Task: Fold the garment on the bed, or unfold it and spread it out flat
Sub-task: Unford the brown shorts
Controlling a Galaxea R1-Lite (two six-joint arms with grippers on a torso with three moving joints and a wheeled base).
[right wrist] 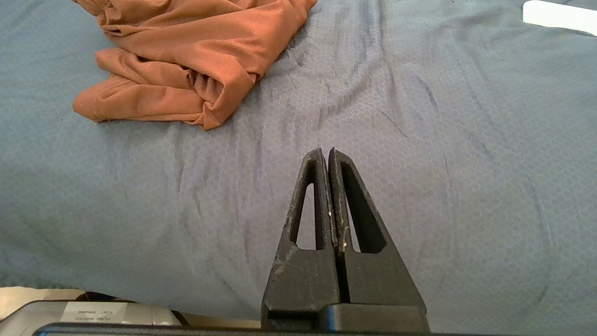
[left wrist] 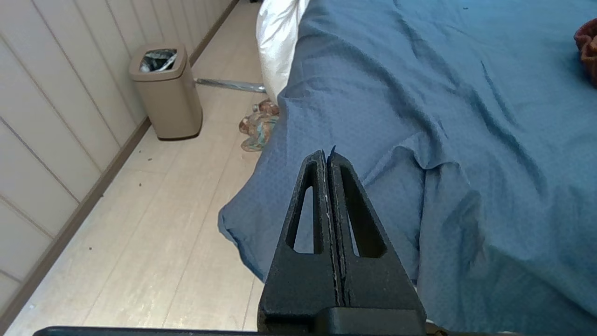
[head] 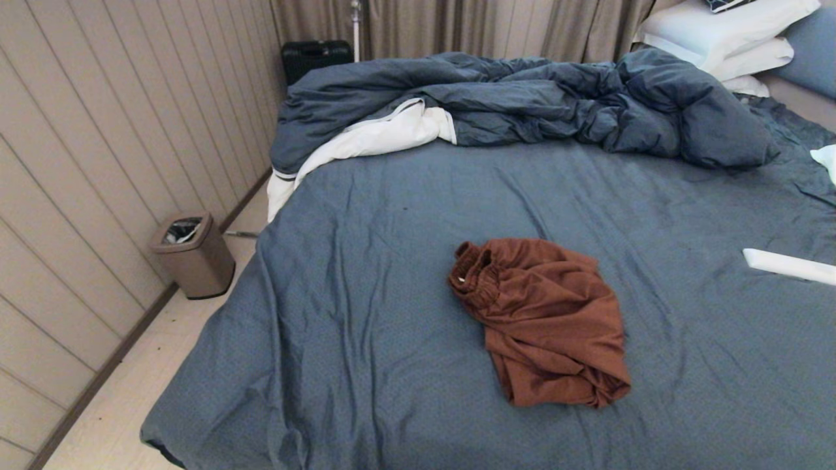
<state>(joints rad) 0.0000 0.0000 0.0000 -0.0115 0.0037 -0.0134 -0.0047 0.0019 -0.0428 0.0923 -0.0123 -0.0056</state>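
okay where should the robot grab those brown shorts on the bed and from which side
Probably the gathered waistband, the thick bunched end of the shorts that stands up off the bed. Come from above on the robot's left side, where it faces open sheet; the near end is layered folds.

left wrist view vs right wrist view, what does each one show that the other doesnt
Only the left wrist view shows the trash bin, the bed's corner and the shut left gripper. Only the right wrist view shows the shut right gripper, the flat white object and most of the crumpled garment. Both show the bed sheet; the left catches only a sliver of the garment.
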